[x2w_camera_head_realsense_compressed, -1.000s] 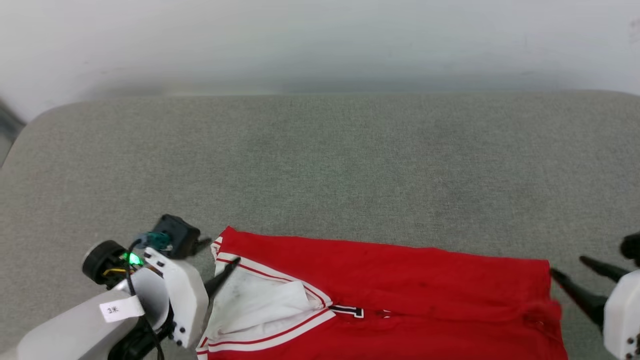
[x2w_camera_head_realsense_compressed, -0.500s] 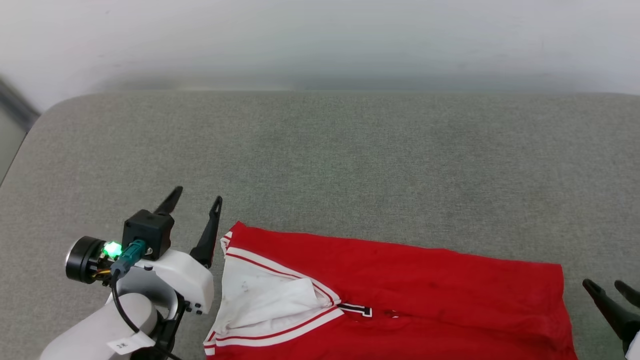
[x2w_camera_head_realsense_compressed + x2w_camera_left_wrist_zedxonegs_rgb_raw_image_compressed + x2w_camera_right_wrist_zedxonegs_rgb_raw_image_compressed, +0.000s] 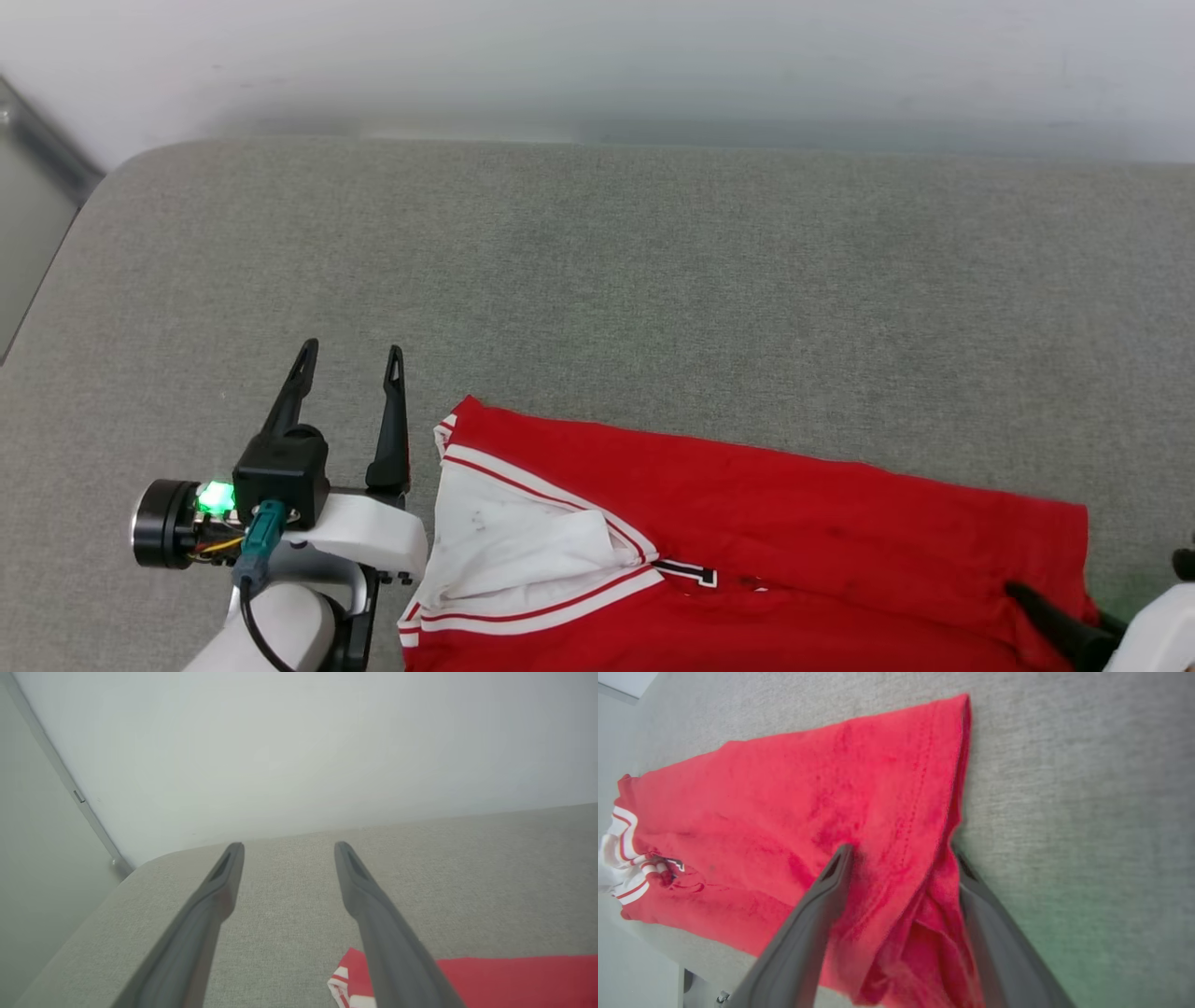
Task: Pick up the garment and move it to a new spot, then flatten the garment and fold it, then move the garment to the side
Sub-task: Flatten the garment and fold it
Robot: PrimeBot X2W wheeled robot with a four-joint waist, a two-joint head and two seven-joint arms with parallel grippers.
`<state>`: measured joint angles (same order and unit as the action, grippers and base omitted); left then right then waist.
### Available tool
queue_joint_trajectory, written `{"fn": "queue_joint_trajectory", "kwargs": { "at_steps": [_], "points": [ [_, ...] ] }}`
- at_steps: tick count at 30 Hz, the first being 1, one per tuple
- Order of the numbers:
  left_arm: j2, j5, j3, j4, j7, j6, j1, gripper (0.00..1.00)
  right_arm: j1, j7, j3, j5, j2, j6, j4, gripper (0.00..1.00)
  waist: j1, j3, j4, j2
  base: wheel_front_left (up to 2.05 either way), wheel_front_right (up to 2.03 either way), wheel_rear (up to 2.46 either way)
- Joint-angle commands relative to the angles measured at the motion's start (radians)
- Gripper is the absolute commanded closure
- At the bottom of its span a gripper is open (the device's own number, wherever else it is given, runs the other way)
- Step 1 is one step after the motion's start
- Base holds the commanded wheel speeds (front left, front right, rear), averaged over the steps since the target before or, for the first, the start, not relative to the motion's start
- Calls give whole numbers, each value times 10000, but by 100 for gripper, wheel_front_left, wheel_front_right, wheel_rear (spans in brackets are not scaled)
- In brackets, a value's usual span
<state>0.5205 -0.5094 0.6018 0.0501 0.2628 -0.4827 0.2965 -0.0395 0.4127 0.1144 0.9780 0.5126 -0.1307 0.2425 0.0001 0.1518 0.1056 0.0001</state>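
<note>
The garment (image 3: 794,523) lies partly inside the splayed right pincer (image 3: 902,853); left pincer (image 3: 352,349) gapes.

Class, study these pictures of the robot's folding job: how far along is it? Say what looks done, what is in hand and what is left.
Done: the garment lies flat on the grey surface, seemingly folded once lengthwise. In hand: the right tool, open, straddles the hem; the left tool hovers open beside the white collar, holding nothing. Left: probably another fold, then moving it aside.
</note>
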Motion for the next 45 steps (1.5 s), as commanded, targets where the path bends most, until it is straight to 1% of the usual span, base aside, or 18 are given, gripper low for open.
{"fn": "queue_joint_trajectory", "kwargs": {
  "at_steps": [1, 3, 6, 7, 8, 9, 10, 14, 21, 26, 32, 35, 39, 42, 45],
  "points": [
    [-77, 160, -142, -32, 23, 39, -167, 0, -107, 153, 229, 143, -274, 0, 40, 0, -1, 21, 31, -1, 0, 0, 0],
    [-451, 590, -572, -13, 24, 165, -449, 0, -196, 371, 465, 448, -443, 0, -61, 0, -1, 37, 78, -1, 0, 0, 0],
    [-942, 1285, -1116, -31, 24, 387, -789, 0, -298, 563, 754, 682, -443, 2, -164, 0, -1, 59, 117, -1, 0, 0, 0],
    [-1394, 1889, -1606, -71, 25, 625, -1160, 0, -205, 480, 942, 703, -395, 3, -97, 0, -1, 72, 139, -1, 0, 0, 0],
    [-1533, 2071, -1756, -89, 25, 701, -1271, 0, -163, 459, 997, 723, -390, 3, -70, 0, -1, 71, 148, -1, 0, 0, 0],
    [-1660, 2240, -1905, -97, 25, 802, -1375, 0, -106, 399, 1049, 697, -358, 3, -59, 72, -1, 73, 153, -1, 0, 0, 0],
    [-1785, 2414, -2054, -102, 25, 879, -1475, 0, -45, 317, 1070, 656, -340, 3, -41, 100, -1, 70, 157, -1, 0, 0, 0],
    [-2221, 2991, -2602, -137, 25, 1211, -1833, 0, 116, 52, 999, 790, -272, 3, 61, 100, -1, 45, 180, -1, 0, 0, 0],
    [-2788, 3705, -3275, -68, 25, 1794, -2279, 0, 334, -169, 822, 896, 280, 11, 336, 100, -1, -88, 179, -1, 0, 0, 0],
    [-3052, 4117, -3537, -76, 25, 2094, -2507, 0, 247, -184, 542, 870, 895, 11, 603, 100, -1, -278, 123, -1, 0, 0, 0],
    [-3272, 4459, -3782, -103, 26, 2310, -2770, 0, 73, -36, 175, 637, 1693, 5, 1009, 100, -1, -498, 24, -1, 0, 0, 0],
    [-3304, 4565, -3896, -113, 26, 2392, -2869, 0, 37, 234, 157, 653, 1894, 3, 550, 100, -1, -597, -24, -1, 0, 0, 0],
    [-3356, 4659, -4027, -92, 26, 2522, -2955, 0, -13, 777, 340, 560, 2033, 2, -805, 100, -1, -706, -67, -1, 0, 0, 0],
    [-3426, 4712, -4073, -69, 26, 2615, -2996, 0, 141, 1136, 503, 461, 1906, 2, -1954, 100, -1, -739, -67, -1, 0, 0, 0],
    [-3519, 4752, -4079, -65, 26, 2705, -3006, 0, 471, 1543, 881, 204, 1728, 2, -3028, 100, -1, -715, -49, -1, 0, 0, 0]
  ]
}}
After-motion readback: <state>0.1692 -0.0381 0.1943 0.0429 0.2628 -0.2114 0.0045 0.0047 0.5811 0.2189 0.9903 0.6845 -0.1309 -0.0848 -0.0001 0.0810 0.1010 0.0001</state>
